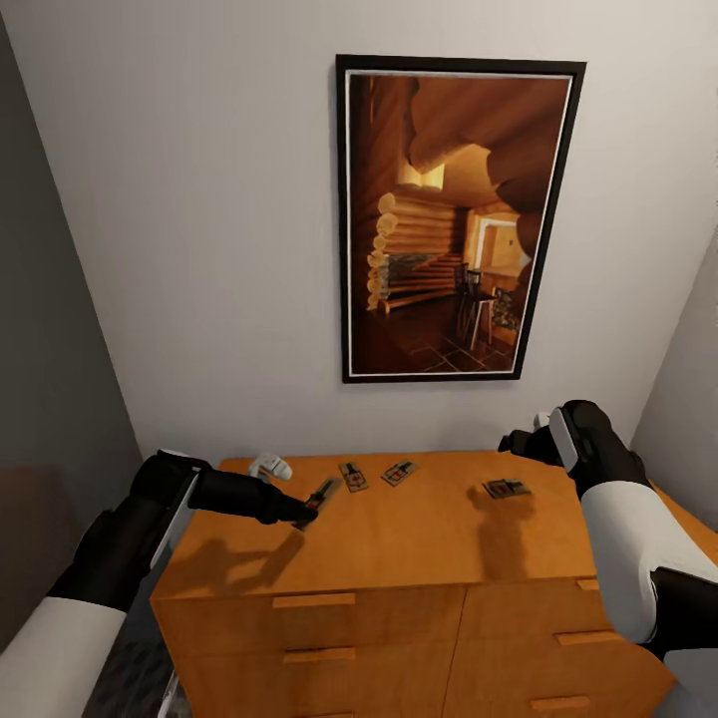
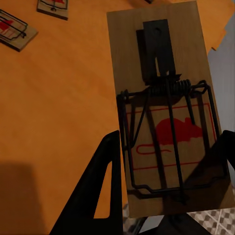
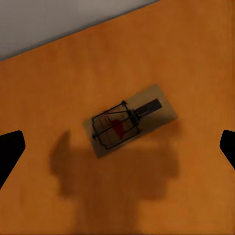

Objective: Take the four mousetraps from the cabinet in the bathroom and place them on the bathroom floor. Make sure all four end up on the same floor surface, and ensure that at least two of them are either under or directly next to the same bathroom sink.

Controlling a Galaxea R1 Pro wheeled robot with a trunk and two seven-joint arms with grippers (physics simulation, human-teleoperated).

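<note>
Clenching the left claw (image 2: 166,161) on one mousetrap (image 2: 166,107), lifted over the cabinet (image 1: 399,538) top. Hovering the released right claw (image 3: 117,147) above another trap (image 3: 129,119); probably lowering next.

Left wrist view. A mousetrap (image 2: 166,107) lies between the left gripper's (image 2: 166,161) two black fingers (image 2: 100,186) — its wooden board bears a dark metal spring, a wire bar and a red mouse print. Two further mousetraps (image 2: 14,33) (image 2: 53,7) rest on the orange-brown cabinet top (image 2: 58,107) at the frame's upper left. Patterned floor tile (image 2: 218,223) shows at lower right.
</note>
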